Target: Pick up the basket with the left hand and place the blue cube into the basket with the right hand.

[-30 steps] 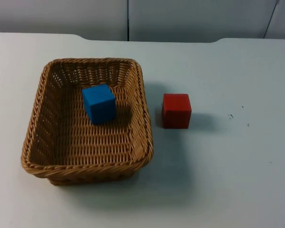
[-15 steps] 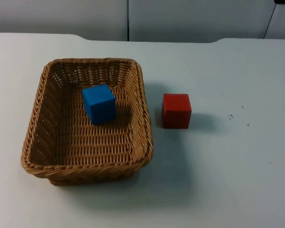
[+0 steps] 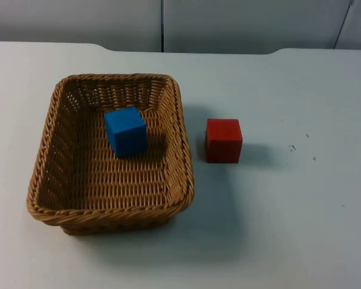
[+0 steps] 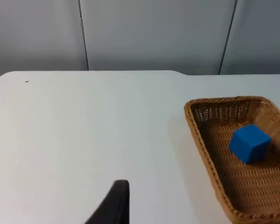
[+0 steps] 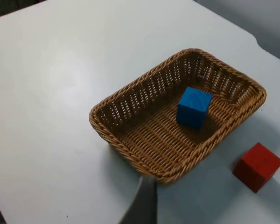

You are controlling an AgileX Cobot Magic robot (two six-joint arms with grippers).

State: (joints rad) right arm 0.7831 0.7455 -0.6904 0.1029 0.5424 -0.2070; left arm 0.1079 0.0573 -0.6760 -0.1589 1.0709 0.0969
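Brown wicker basket [image 3: 66, 180] – blue cube [image 3: 126, 131] inside, both grippers' finger state unclear

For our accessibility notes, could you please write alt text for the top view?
A blue cube sits inside a brown wicker basket resting on a white table. A red cube stands on the table beside the basket, apart from it, and a grey partition wall runs behind.

The basket [image 3: 111, 208] is showing rough woven tan wicker; the blue cube [image 3: 126, 131] and red cube [image 3: 223, 139] are looking smooth and matt, the white table [image 3: 289, 217] smooth and faintly sheeny
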